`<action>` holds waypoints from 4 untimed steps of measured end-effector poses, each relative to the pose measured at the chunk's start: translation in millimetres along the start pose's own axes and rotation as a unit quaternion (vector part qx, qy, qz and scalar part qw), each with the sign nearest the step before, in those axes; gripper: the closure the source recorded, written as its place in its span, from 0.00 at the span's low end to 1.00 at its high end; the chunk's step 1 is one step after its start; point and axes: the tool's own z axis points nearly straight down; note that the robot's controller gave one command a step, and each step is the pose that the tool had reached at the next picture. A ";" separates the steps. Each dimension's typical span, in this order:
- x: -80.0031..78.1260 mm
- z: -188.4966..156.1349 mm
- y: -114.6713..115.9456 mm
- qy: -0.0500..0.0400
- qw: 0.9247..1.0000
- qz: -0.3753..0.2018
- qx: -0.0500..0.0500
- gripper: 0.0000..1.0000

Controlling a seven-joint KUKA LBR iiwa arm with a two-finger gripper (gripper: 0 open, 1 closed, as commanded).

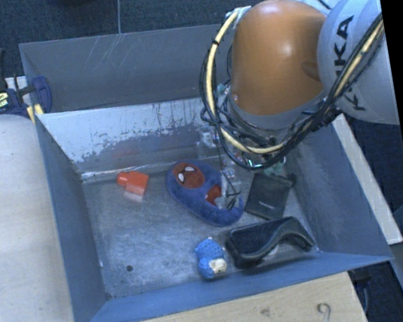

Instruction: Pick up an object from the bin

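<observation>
My gripper (230,192) is at the right end of the blue slipper (192,196) with red inside. Can't tell how wide it is. Grey flat pad (268,195) just right of me. Suggest: straddle the slipper's rim, avoid the pad, lift straight.

Bin floor (134,240) open left; blue slipper (193,188) blocks right

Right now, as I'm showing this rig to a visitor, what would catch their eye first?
The arm's big orange cover looms over the right back of the bin. Below it, mid-bin, lies a blue slipper with a red patch; a small orange block sits left of it, and a black shoe lies along the front wall.
</observation>
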 end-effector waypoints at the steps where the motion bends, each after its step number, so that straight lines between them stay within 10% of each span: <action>1: -59.6 172.9 -18.7 -0.002 0.995 0.103 -0.002 0.00; 3: -45.4 133.9 -12.7 -0.005 0.970 0.244 -0.001 0.00; 4: -38.2 169.5 -4.6 -0.009 0.935 0.355 -0.003 0.00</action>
